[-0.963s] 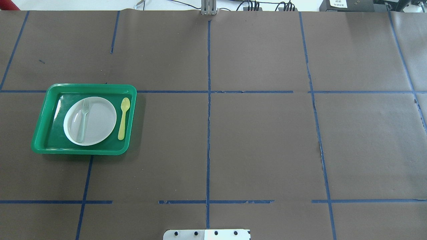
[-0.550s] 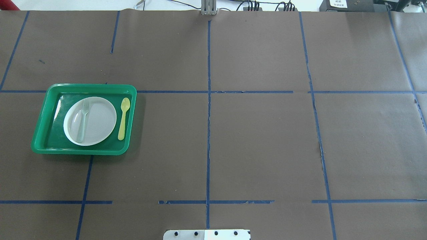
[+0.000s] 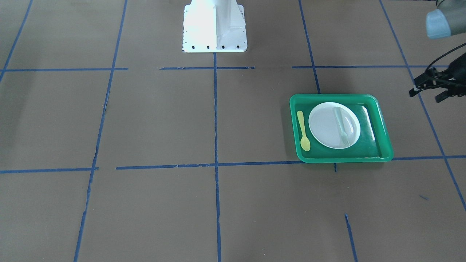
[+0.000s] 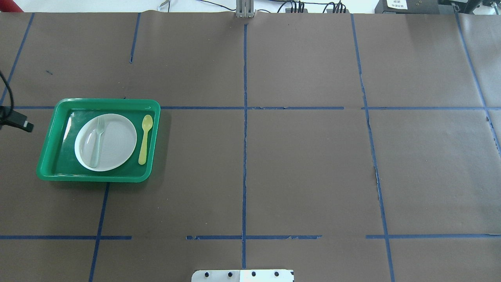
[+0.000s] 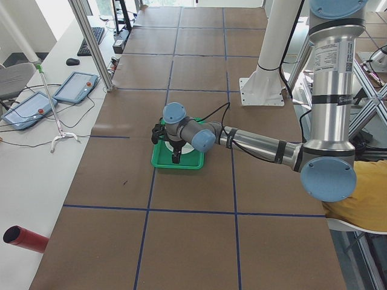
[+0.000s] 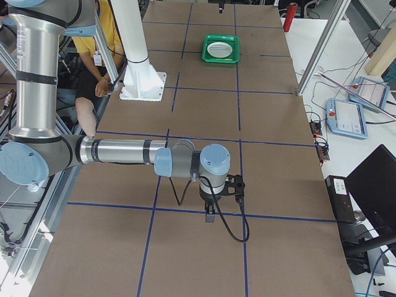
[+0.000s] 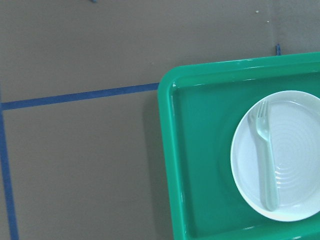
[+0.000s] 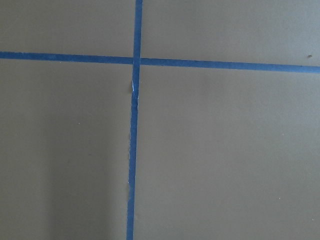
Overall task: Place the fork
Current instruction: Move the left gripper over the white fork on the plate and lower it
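The pale translucent fork (image 4: 96,141) lies on the left half of a white plate (image 4: 115,143), tines toward the far side. The plate sits in a green tray (image 4: 45,156). Fork (image 7: 267,160), plate (image 7: 295,150) and tray (image 7: 170,150) also show in the left wrist view. My left gripper (image 3: 426,95) is open and empty, above the table just left of the tray; one fingertip (image 4: 26,126) shows at the overhead view's left edge. My right gripper (image 6: 209,216) hovers over bare table far from the tray; it is open.
A yellow plastic spoon (image 4: 145,139) lies in the tray to the right of the plate. The robot's white base plate (image 3: 214,25) stands at the table's near middle. Blue tape lines cross the brown table cover.
My left gripper has come into the overhead view at its left edge, beside the tray. The tray, plate, fork and spoon have not moved.
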Tool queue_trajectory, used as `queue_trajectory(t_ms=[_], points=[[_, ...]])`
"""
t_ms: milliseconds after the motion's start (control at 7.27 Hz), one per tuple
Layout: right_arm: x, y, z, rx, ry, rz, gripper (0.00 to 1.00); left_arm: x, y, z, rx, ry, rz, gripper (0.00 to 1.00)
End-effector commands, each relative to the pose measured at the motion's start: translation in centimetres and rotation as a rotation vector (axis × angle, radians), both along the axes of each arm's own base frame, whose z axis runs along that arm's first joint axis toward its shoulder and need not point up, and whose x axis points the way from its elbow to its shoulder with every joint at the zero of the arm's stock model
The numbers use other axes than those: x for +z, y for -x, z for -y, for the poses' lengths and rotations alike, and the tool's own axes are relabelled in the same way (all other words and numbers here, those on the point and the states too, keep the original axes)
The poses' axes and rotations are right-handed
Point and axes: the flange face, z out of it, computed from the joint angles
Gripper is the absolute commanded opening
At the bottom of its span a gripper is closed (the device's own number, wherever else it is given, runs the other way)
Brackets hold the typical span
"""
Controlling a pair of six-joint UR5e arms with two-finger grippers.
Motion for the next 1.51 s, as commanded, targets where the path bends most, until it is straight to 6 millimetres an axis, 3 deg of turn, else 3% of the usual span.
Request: queue_trajectory(t_ms=[0, 138, 275, 962, 1375], points=[[0.0, 0.0, 0.0, 0.000, 0.000, 0.000, 1.00, -1.8, -9.2, -0.1, -0.036, 0.061, -0.011, 0.99], [0.0, 0.0, 0.0, 0.000, 0.000, 0.000, 1.00, -3.3, -11.8, 0.8, -0.053, 0.103, -0.024, 0.98], [0.0, 0.0, 0.0, 0.000, 0.000, 0.000, 1.00, -3.2, -13.2, 1.1, -0.051, 0.112, -0.013, 0.96], [0.0, 0.0, 0.0, 0.000, 0.000, 0.000, 1.00, -2.5, -16.1, 2.6, -0.055, 0.102, 0.025, 0.83], [0.0, 0.0, 0.0, 0.000, 0.000, 0.000, 1.00, -1.7, -16.1, 2.3, -0.052, 0.112, 0.035, 0.74]])
